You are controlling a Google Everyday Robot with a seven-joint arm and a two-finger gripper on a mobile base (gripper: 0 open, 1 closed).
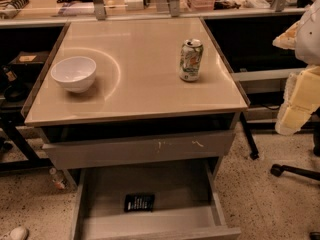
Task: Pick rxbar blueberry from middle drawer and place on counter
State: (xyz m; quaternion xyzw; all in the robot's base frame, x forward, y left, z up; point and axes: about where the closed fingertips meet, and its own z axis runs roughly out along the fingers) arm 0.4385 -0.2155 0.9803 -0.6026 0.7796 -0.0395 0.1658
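1. Speckled floor (270,204) surrounds a cabinet whose glossy beige top serves as the desk (145,91); a cluttered bench (50,6) with metal posts runs behind it.
2. Desk contents: a white bowl (74,73) sits toward the left and a green-and-white drink can (191,60) stands upright toward the right. The two are well apart, with bare surface between them and along the front edge.
3. Below the desk, a grey drawer front (135,149) with pale scratches is closed. Beneath it, the middle drawer (150,181) is pulled out and its flat floor is exposed.
4. Task item location: the rxbar blueberry (139,202) lies flat on the drawer floor near the front wall, roughly centred between the side walls (dark wrapper, white print).
5. Pincer (299,101) location: at the right edge of the view, raised well above desk height, off the desk's right side and well apart from the drawer. It is open. It carries nothing visible.
6. Progress assessment:
   - Drawer access is in place, so no opening step appears necessary.
   - Reaching into the drawer is not yet done.
   - Grasping the bar is not yet done.
   - Lifting and placement on the desk are not yet done.
7. Judgement: the task is at its very start, and every handling step is outstanding.
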